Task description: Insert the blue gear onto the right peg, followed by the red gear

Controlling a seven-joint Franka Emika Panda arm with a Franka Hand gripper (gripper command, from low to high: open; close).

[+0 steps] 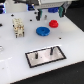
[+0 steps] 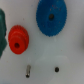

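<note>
Neither gear is mounted at this moment; both insertion steps remain to be done. In the exterior view, the blue gear (image 1: 43, 31) lies flat on the white table (image 1: 15, 55), with the red gear (image 1: 53, 23) just beside it, toward the exterior view's right and farther back. The black-framed grey plate (image 1: 45, 55) sits nearer the camera, well apart from both gears. The right peg (image 1: 51, 51) stands upright on the plate, bare, and a second pin (image 1: 38, 54) on the plate is likewise unoccupied. The gripper (image 1: 49, 11) hangs above the rear of the table, over the area near the red gear; it carries nothing visible, and the exterior view shows the fingers far apart, so the gripper is open. The wrist view confirms both gears resting on the table surface with centre holes clear. A small beige block assembly (image 1: 18, 27) stands toward the exterior view's left, not involved. Judged next step: acquire the blue gear first.
</note>
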